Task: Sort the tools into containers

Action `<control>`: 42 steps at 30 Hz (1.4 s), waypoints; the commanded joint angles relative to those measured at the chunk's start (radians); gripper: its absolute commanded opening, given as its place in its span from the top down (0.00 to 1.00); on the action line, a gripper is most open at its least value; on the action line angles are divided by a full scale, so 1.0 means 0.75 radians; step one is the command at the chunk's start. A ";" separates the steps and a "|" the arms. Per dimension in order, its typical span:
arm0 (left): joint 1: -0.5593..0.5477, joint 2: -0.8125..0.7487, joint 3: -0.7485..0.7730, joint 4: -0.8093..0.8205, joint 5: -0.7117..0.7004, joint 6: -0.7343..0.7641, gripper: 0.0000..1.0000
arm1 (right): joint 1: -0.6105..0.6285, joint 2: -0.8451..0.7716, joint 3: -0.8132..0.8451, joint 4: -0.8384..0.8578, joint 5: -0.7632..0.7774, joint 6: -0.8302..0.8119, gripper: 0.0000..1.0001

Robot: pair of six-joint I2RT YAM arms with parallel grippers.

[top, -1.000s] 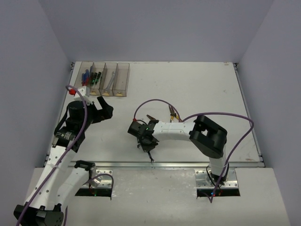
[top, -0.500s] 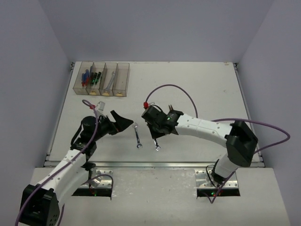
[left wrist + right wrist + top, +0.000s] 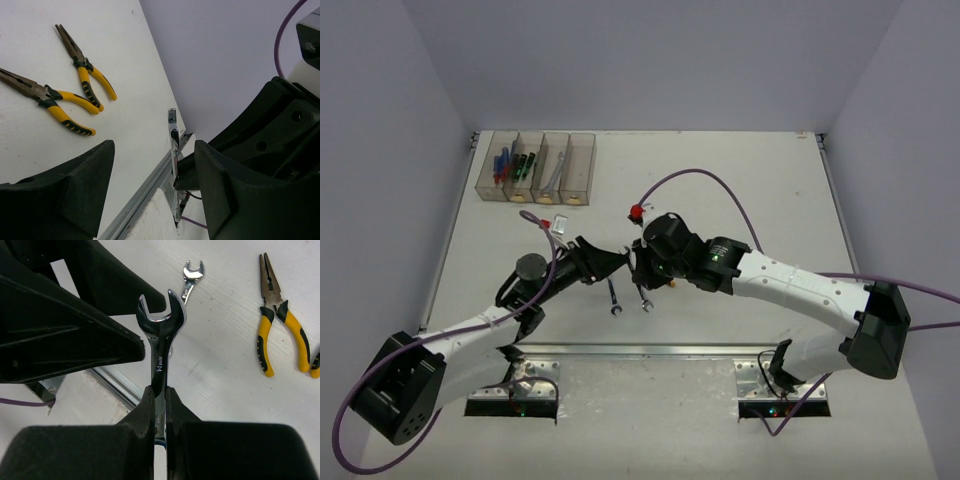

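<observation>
My right gripper [image 3: 640, 274] [image 3: 160, 390] is shut on a silver open-end wrench [image 3: 160, 335] and holds it above the table; its lower end shows in the top view [image 3: 644, 300]. My left gripper [image 3: 616, 262] [image 3: 155, 150] is open, and this wrench [image 3: 173, 150] stands edge-on between its fingers [image 3: 70, 190]. A second wrench [image 3: 612, 297] [image 3: 191, 276] lies on the table below. Two yellow-handled pliers [image 3: 85, 65] [image 3: 280, 320] lie nearby. The containers [image 3: 582, 170] stand at the back left, holding blue screwdrivers [image 3: 501, 162], green-and-black screwdrivers [image 3: 523, 165] and a wrench [image 3: 552, 176].
A metal rail [image 3: 650, 349] runs along the table's near edge. The two arms meet at the table's middle front, with purple cables [image 3: 710, 180] looping above them. Grey walls close off the left, back and right sides.
Both arms have closed in on each other. My left gripper moved right, my right gripper rose with the wrench, and the wrench now stands between the left fingers.
</observation>
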 commanded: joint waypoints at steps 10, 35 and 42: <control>-0.177 0.208 0.190 0.207 -0.092 0.014 1.00 | 0.006 -0.049 0.023 0.125 -0.043 -0.052 1.00; 0.507 1.424 2.218 -1.334 -0.876 1.457 1.00 | -0.223 -0.678 -0.338 -0.269 0.353 -0.037 0.01; 0.563 1.625 2.414 -1.292 -0.808 1.601 1.00 | -0.223 -0.627 -0.349 -0.267 0.324 -0.067 0.01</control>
